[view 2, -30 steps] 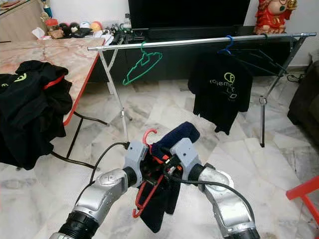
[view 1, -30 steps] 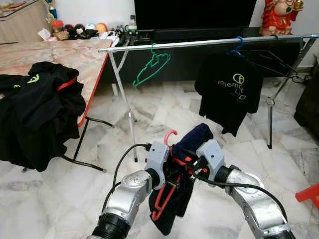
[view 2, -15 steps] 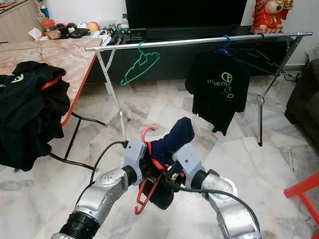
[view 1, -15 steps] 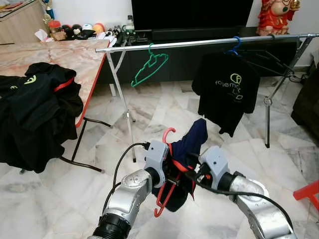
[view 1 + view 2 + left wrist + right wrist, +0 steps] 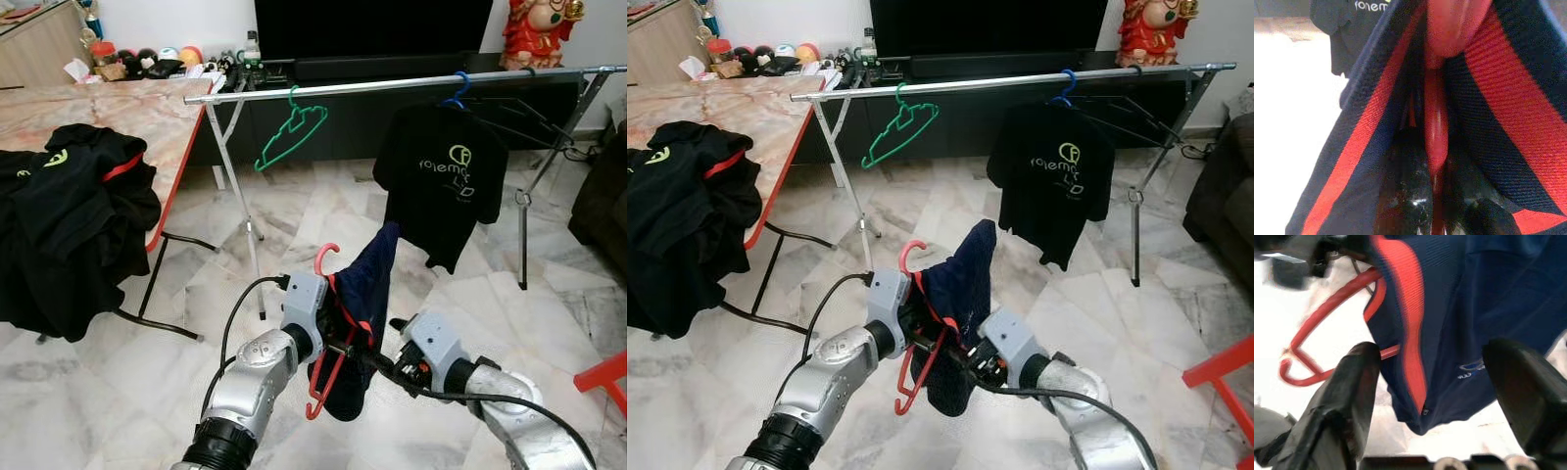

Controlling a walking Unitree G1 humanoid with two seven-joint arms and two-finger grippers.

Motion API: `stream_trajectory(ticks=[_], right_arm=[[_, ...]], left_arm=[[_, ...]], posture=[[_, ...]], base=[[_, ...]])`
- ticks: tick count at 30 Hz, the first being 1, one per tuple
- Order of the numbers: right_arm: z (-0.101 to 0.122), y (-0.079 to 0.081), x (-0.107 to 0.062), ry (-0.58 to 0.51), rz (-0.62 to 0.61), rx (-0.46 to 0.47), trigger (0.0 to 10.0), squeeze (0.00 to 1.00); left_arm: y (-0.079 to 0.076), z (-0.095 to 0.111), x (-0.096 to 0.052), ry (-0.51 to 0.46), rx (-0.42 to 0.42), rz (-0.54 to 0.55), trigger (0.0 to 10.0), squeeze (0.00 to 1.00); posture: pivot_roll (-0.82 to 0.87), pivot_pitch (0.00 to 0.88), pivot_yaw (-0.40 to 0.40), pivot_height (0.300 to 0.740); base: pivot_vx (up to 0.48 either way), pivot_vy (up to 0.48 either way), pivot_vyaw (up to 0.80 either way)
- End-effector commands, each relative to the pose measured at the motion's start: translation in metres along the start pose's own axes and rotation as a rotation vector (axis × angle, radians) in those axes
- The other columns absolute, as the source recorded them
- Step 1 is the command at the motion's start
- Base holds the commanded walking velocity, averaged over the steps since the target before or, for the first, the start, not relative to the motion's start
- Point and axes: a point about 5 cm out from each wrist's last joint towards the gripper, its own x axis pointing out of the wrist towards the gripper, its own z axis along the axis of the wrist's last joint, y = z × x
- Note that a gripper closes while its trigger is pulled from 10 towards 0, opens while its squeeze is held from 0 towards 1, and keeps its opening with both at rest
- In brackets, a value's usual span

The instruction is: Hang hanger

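Left wrist view shows your left gripper [image 5: 331, 331] clamped on the red hanger [image 5: 324, 367] inside the soft navy shirt [image 5: 955, 294], low before the rail [image 5: 392, 85]; keep hold of that stiff, light neck, while the right gripper [image 5: 1430, 396] stands apart.

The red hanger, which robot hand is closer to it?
Left. The left gripper is clamped on the red hanger under its hook. The right gripper is open just beside it, facing the navy shirt draped over it.
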Motion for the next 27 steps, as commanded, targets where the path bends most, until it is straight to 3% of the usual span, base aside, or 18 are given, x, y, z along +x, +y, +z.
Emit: stream_trajectory(ticks=[1,4,5,6,10,12,14,17,18,20,21,22,23,24,27], right_arm=[[0.006,-0.011,-0.011,-0.013,-0.065,-0.072,10.0,0.00],[0.026,-0.051,-0.034,-0.156,-0.325,0.008,10.0,0.00],[0.026,-0.051,-0.034,-0.156,-0.325,0.008,10.0,0.00],[0.041,-0.071,-0.049,-0.231,-0.422,-0.020,10.0,0.00],[0.073,-0.089,-0.068,-0.462,-0.465,0.018,10.0,0.00],[0.082,-0.087,-0.067,-0.496,-0.381,0.018,10.0,0.00],[0.084,-0.073,-0.060,-0.461,-0.190,-0.074,10.0,0.00],[0.073,-0.068,-0.050,-0.362,-0.027,-0.151,10.0,0.00],[0.073,-0.068,-0.050,-0.362,-0.027,-0.151,10.0,0.00],[0.064,-0.066,-0.044,-0.291,0.116,-0.152,10.0,0.00],[0.058,-0.060,-0.042,-0.248,0.212,-0.160,10.0,0.15],[0.056,-0.058,-0.042,-0.238,0.238,-0.163,10.0,0.53],[0.044,-0.049,-0.042,-0.162,0.374,-0.189,10.0,1.00],[0.044,-0.049,-0.042,-0.162,0.374,-0.189,10.0,1.00],[0.024,-0.042,-0.041,-0.054,0.537,-0.171,10.0,1.00]], left_arm=[[-0.001,0.011,0.000,-0.042,0.032,-0.034,10.0,0.00],[-0.003,0.006,-0.006,-0.020,0.054,-0.099,10.0,0.00],[-0.003,0.006,-0.006,-0.020,0.054,-0.099,10.0,0.00],[-0.001,0.000,-0.009,0.006,0.073,-0.115,10.0,0.00],[0.000,-0.014,-0.016,0.068,0.115,-0.163,10.0,0.00],[-0.001,-0.019,-0.020,0.098,0.141,-0.205,10.0,0.00],[-0.002,-0.026,-0.025,0.140,0.175,-0.261,10.0,0.00],[-0.003,-0.033,-0.032,0.200,0.235,-0.346,10.0,0.00],[-0.003,-0.033,-0.032,0.200,0.235,-0.346,10.0,0.00],[-0.004,-0.038,-0.038,0.253,0.268,-0.415,10.0,0.00],[-0.004,-0.041,-0.041,0.277,0.283,-0.443,10.0,0.00],[-0.004,-0.041,-0.041,0.283,0.286,-0.450,10.0,0.00],[-0.005,-0.043,-0.043,0.303,0.301,-0.481,10.0,0.00],[-0.005,-0.043,-0.043,0.303,0.301,-0.481,10.0,0.00],[-0.009,-0.046,-0.047,0.361,0.336,-0.578,10.0,0.00]], posture=[[-0.02,0.078,0.039,0.740],[-0.03,0.076,0.042,0.740],[-0.03,0.076,0.042,0.740],[-0.05,0.073,0.047,0.740],[-0.06,0.067,0.047,0.740],[-0.06,0.063,0.045,0.740],[-0.06,0.058,0.043,0.740],[-0.06,0.044,0.043,0.740],[-0.06,0.044,0.043,0.740],[-0.06,0.039,0.045,0.740],[-0.06,0.036,0.045,0.740],[-0.05,0.031,0.044,0.740],[-0.05,0.030,0.044,0.740],[-0.05,0.030,0.044,0.740],[-0.04,0.017,0.042,0.740]], base=[[0.000,0.000,0.00],[0.000,0.000,0.00],[0.000,0.000,0.00],[0.000,0.000,0.00],[0.000,0.000,0.00],[0.000,0.000,0.00],[0.000,0.000,0.00],[0.000,0.000,0.00],[0.000,0.000,0.00],[0.000,0.000,0.00],[0.000,0.000,0.00],[0.000,0.000,0.00],[0.000,0.000,0.00],[0.000,0.000,0.00],[0.000,0.000,0.00]])
